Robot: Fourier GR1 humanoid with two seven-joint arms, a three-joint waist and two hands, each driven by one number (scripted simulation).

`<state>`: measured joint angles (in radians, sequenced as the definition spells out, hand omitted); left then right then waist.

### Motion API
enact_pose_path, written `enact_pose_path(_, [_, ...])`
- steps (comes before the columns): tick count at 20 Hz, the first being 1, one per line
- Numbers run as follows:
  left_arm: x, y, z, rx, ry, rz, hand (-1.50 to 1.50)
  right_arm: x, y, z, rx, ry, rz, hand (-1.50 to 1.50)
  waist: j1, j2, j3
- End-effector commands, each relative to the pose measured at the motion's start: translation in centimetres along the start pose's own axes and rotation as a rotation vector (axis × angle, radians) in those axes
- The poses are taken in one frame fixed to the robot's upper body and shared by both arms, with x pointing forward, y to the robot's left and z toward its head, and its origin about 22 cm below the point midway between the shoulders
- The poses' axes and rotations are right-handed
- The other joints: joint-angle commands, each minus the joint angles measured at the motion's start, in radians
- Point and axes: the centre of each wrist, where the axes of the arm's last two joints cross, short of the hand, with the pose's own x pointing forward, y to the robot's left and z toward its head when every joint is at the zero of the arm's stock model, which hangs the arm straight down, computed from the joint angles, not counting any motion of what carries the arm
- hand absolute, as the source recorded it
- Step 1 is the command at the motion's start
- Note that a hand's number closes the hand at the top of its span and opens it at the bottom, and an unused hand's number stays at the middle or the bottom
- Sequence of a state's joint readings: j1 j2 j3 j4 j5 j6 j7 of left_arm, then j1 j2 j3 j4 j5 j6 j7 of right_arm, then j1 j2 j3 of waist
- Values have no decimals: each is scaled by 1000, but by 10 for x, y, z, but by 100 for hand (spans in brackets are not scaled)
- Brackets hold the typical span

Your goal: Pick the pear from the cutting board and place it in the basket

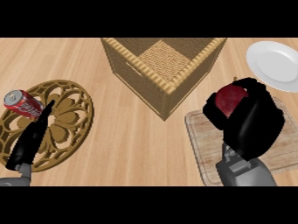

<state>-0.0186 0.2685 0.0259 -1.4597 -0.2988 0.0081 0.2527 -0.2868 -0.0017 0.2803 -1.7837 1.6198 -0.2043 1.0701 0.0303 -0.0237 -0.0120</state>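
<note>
While the dark red pear (230, 99) sits wrapped in the right hand (254, 124), black fingers curled round it from both sides at the right of the frame, the risk I see is the trip to the basket (144, 87) at upper centre. Its near corner and tall wall stand between the hand and the opening, so a carry that runs too low could knock the fruit against the woven rim and jolt it out. Only the pear's upper part shows past the fingers, so it might tip in the hold. It lies at the upper edge of the cutting board (206, 131), below the white plate (280, 65); whether it is off the wood I cannot tell. The left hand (29, 140) rests at lower left, fingers straight, over a round trivet (67, 113) beside a red can (23, 105).
</note>
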Motion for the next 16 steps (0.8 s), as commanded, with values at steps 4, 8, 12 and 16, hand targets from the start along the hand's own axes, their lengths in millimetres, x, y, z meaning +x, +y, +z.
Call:
enact_pose_path(4, [-5, -6, -4, -33, 29, 4, 0, 77, -55, 0, 4, 87, 33, 150, 28, 13, 2])
enact_pose_path(8, [4, -15, -6, -60, 11, -7, 0, 113, -68, -9, 13, 100, 22, 150, 49, 21, 5])
enact_pose_path(12, [1, -6, -10, -49, -5, -22, 0, 143, -77, -25, 49, 114, 24, 150, 60, 25, 5])
enact_pose_path(16, [8, -13, -12, -71, 0, -1, 0, 166, -71, -40, 86, 127, 57, 150, 66, 29, 6])
